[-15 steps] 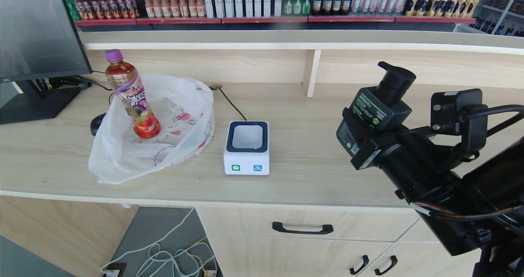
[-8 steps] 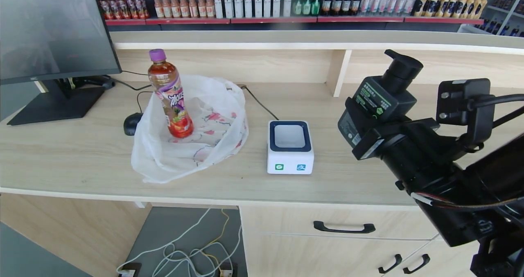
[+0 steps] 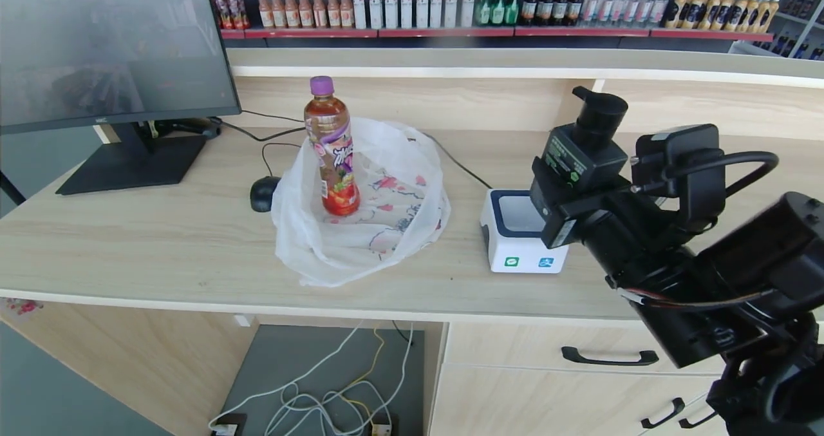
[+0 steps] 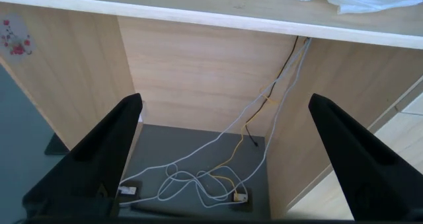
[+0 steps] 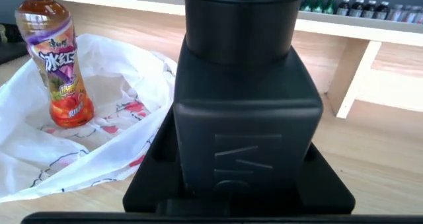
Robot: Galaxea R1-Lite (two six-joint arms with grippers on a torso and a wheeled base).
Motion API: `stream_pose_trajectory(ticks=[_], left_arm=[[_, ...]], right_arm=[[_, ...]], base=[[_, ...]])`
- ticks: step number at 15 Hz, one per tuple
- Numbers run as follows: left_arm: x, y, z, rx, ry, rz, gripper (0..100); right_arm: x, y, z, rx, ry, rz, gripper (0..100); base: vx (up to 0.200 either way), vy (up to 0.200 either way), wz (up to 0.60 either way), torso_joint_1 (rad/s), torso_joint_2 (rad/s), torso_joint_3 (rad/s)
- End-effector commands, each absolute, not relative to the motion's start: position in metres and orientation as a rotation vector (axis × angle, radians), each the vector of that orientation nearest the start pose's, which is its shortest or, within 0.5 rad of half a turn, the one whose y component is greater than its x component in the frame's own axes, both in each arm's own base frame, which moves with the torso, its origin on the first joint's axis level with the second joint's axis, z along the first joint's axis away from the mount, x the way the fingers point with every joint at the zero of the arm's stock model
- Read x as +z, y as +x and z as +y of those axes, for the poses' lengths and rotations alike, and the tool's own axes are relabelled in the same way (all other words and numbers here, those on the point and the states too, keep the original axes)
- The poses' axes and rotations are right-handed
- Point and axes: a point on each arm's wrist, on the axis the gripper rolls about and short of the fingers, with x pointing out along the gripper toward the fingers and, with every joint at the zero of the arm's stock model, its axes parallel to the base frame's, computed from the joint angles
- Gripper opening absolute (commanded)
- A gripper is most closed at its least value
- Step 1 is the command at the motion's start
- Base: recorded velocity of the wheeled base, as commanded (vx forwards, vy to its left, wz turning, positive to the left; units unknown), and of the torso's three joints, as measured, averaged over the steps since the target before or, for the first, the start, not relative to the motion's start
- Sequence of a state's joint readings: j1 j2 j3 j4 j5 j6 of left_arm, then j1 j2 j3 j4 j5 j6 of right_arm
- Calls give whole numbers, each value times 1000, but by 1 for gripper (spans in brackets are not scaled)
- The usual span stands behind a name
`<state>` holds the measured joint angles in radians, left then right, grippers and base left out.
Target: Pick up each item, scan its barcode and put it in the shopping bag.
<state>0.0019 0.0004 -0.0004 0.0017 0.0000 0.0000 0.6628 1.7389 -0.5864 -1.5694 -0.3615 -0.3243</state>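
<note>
Here, the black bottle (image 3: 582, 159) partly hides the scanner (image 3: 515, 250).

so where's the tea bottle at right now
Head view, left of centre: the tea bottle stands upright inside the open white bag on the counter, between the mouse on its left and the scanner on its right.

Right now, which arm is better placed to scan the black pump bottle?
The right arm. The right gripper holds the pump bottle above the counter, next to the scanner. The left gripper is open and low, under the counter's edge.
</note>
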Motion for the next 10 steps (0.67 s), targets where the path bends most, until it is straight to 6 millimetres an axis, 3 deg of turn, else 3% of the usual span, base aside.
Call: stream_pose_trajectory(ticks=[1,6,10], left_arm=[[75,-23,0,3,0,2,100],[75,-23,0,3,0,2,100],[75,-23,0,3,0,2,100]], right_arm=[[204,240,175,223,-172,-415,0],[203,260,177,272,-355,-483,0],[203,304,160,326,-529,-596,0]], base=[[0,0,0,0,0,0],[0,0,0,0,0,0],[0,0,0,0,0,0]])
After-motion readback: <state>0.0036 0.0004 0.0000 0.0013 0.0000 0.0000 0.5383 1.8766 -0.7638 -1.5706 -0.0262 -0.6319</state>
